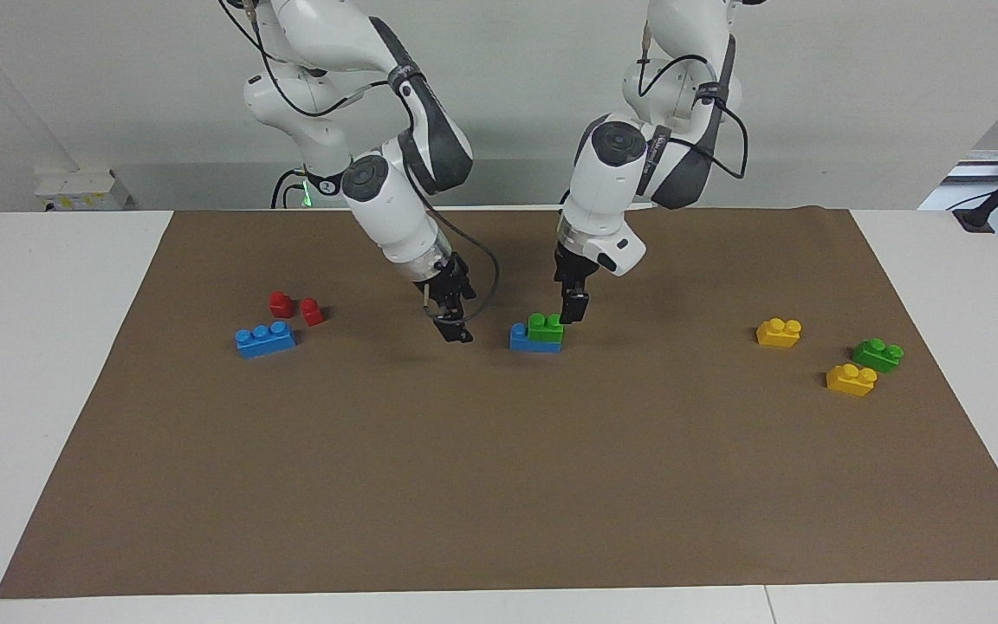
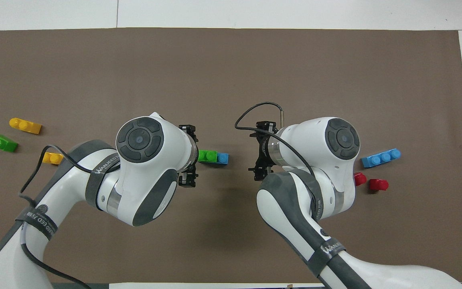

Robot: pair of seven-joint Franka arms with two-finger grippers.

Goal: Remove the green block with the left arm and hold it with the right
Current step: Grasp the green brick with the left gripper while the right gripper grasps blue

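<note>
The green block (image 1: 545, 327) sits stacked on a blue brick (image 1: 534, 340) near the middle of the brown mat (image 1: 499, 485), covering the end toward the left arm. The left gripper (image 1: 574, 308) hangs just beside the green block at that end, fingers apart, holding nothing. The right gripper (image 1: 454, 325), also spread and empty, hovers low near the blue brick's bare end, with a strip of bare mat between them. Toward the mat's edges lie a second blue brick (image 1: 265, 339), two red pieces (image 1: 295, 308), two yellow bricks (image 1: 814, 355) and another green brick (image 1: 878, 354), all well apart from both grippers.
</note>
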